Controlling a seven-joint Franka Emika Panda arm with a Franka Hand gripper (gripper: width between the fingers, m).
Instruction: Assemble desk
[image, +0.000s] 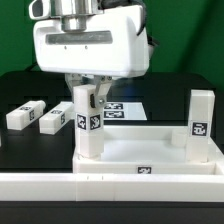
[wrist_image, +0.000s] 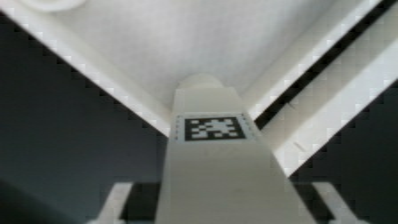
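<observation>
Plainly, exterior view: the gripper (image: 88, 104) hangs straight over the upright leg (image: 88, 130), its fingers pinched on the leg's upper part, one on each side, so the grip reads as clamped. Directly under the gripper the leg's foot meets a corner of the desk panel (image: 150, 150); whether it is seated there cannot be told. Well off toward the exterior view's right a second leg (image: 203, 125) stands on the panel. On the gripper's other side the nearer loose leg (image: 55, 119) and farther loose leg (image: 24, 114) lie on the black table (image: 20, 90). Wrist view: the upright leg (wrist_image: 215, 128) runs away from the gripper (wrist_image: 210, 205) toward the desk panel (wrist_image: 178, 50), its tag facing the camera, with the fingers (wrist_image: 121, 205) flanking it. Judgement: keep the leg plumb over its socket, press lightly, and avoid any side-load.
</observation>
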